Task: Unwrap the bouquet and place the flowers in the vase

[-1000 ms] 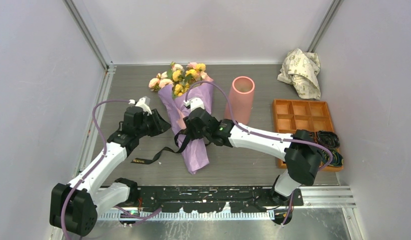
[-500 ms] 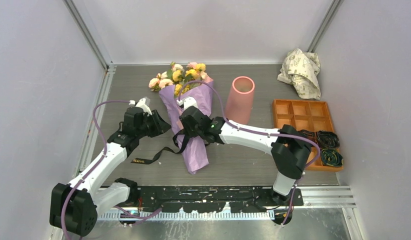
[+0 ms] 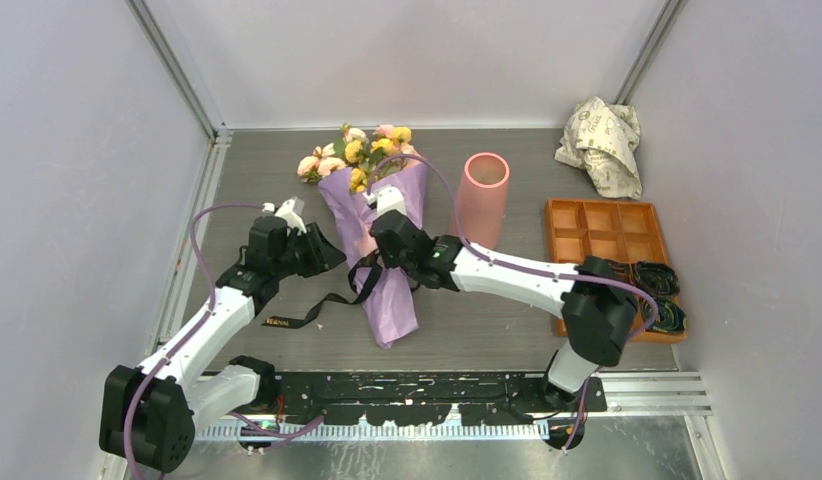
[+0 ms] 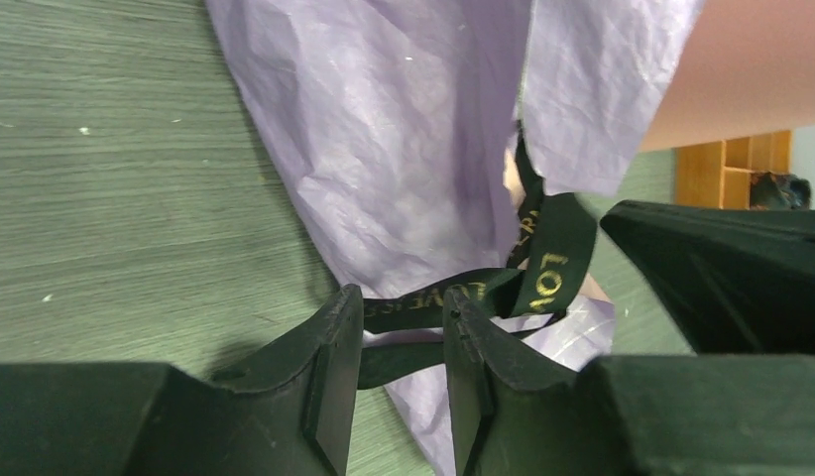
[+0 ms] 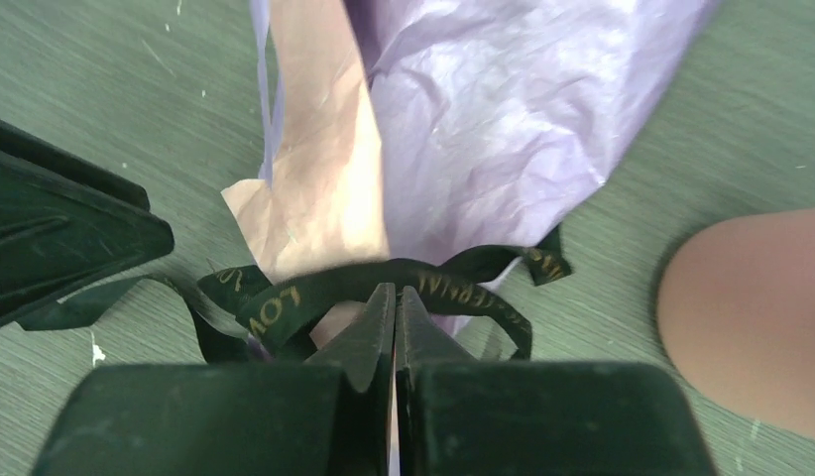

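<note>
The bouquet (image 3: 387, 290) lies along the table in lilac paper (image 4: 384, 149), its flowers (image 3: 357, 150) at the far end. A black ribbon (image 5: 285, 297) with gold letters loops around the cone, one tail trailing left (image 3: 307, 312). My right gripper (image 5: 396, 290) is shut, its tips pinching the ribbon's edge at the knot. My left gripper (image 4: 404, 302) stands open at the cone's left side, with ribbon strands (image 4: 557, 268) crossing beyond its fingertips. The salmon-pink vase (image 3: 482, 195) stands upright just right of the bouquet.
Crumpled printed white paper (image 3: 602, 140) sits at the back right corner. An orange compartment tray (image 3: 607, 235) lies right of the vase, with dark ribbon coils (image 3: 655, 280) at its near end. Walls enclose the table on three sides.
My right gripper has closed at the ribbon knot and shifted slightly. The left arm and the bouquet have stayed put.
</note>
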Action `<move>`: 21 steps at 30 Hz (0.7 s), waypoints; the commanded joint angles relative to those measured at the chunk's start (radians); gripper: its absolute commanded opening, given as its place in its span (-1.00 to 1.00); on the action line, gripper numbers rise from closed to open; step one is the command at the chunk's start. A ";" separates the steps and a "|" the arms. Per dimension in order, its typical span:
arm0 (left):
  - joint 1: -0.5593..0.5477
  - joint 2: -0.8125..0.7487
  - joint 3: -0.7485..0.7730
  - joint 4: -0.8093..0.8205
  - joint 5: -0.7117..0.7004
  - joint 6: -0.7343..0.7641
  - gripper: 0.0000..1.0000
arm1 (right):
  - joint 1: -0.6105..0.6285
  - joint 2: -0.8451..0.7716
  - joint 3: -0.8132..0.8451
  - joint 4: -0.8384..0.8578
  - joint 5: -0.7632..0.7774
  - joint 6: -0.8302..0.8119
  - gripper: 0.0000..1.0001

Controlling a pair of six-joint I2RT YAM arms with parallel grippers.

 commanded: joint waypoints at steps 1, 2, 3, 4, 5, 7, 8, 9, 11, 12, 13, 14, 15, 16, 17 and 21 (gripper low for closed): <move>-0.010 -0.033 -0.008 0.108 0.117 0.023 -0.24 | 0.004 -0.152 -0.023 0.048 0.102 0.020 -0.97; -0.016 -0.044 -0.010 0.120 0.129 0.028 -0.21 | 0.004 -0.175 -0.033 0.045 0.110 0.028 -0.98; -0.024 -0.052 -0.012 0.131 0.145 0.035 -0.16 | 0.002 -0.195 -0.043 0.039 0.116 0.034 -0.99; -0.035 -0.062 -0.011 0.140 0.152 0.039 -0.12 | 0.003 -0.211 -0.053 0.035 0.118 0.038 -0.98; -0.045 -0.065 -0.011 0.148 0.158 0.044 -0.08 | 0.003 -0.226 -0.060 0.032 0.125 0.042 -0.98; -0.073 -0.068 -0.003 0.159 0.164 0.055 -0.03 | 0.002 -0.248 -0.074 0.024 0.131 0.049 -0.98; -0.089 -0.063 0.002 0.156 0.162 0.061 -0.02 | 0.002 -0.253 -0.079 0.021 0.130 0.049 -0.98; -0.102 -0.058 0.007 0.155 0.159 0.065 -0.01 | 0.002 -0.255 -0.080 0.014 0.124 0.050 -0.98; -0.128 -0.041 0.014 0.148 0.146 0.069 0.01 | 0.002 -0.246 -0.072 -0.013 0.085 0.056 -0.85; -0.136 -0.031 0.015 0.142 0.139 0.070 0.01 | 0.002 -0.238 -0.064 -0.027 0.069 0.061 -0.72; -0.141 -0.021 0.017 0.136 0.131 0.069 0.01 | 0.002 -0.231 -0.058 -0.037 0.060 0.071 -0.65; -0.144 -0.012 0.017 0.127 0.120 0.065 0.01 | 0.003 -0.228 -0.058 -0.041 0.060 0.082 -0.60; -0.146 -0.002 0.018 0.118 0.111 0.061 0.01 | 0.003 -0.230 -0.064 -0.037 0.066 0.091 -0.50; -0.147 0.005 0.015 0.113 0.109 0.056 0.01 | 0.002 -0.234 -0.073 -0.030 0.071 0.099 -0.40; -0.148 0.009 0.010 0.110 0.100 0.048 0.02 | 0.002 -0.241 -0.082 -0.022 0.077 0.101 -0.31; -0.149 -0.001 -0.026 0.131 0.055 -0.014 0.05 | 0.002 -0.258 -0.102 -0.016 0.069 0.101 -0.20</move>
